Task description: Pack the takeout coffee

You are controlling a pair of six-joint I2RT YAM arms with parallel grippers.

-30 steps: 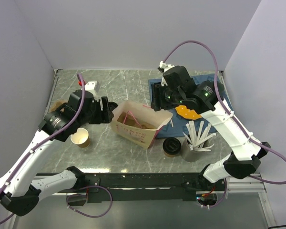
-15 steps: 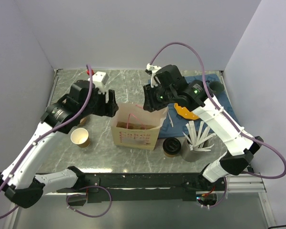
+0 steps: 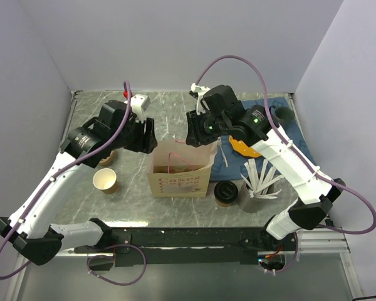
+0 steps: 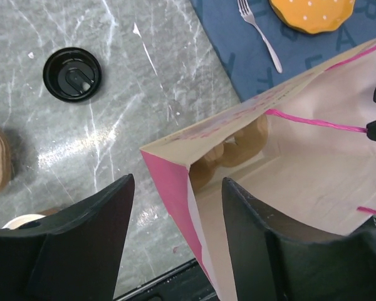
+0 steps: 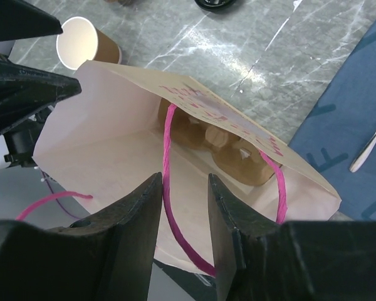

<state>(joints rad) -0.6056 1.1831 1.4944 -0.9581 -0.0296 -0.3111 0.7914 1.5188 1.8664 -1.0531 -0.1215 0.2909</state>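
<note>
Now L claw [image 4: 177,182] & R claw [image 5: 183,177] part-open at bag [image 3: 178,179] rim, takeout coffee [image 3: 225,191] outside, nearer R claw.

**A:** What are the arms looking like?

**B:** The left arm [image 3: 44,188] and the right arm [image 3: 294,163] are both showing white link shells, with black joints and bulky black wrist housings.

**A:** Any wiring?

**B:** A purple cable [image 3: 235,58] is running along each. Green lights [image 3: 257,115] are glowing on the right arm's wrist housing.

**A:** And the ends?

**B:** The left pincer [image 4: 175,182] and the right pincer [image 5: 184,177] are showing matte black, wedge-shaped fingers [image 4: 81,238].
</note>
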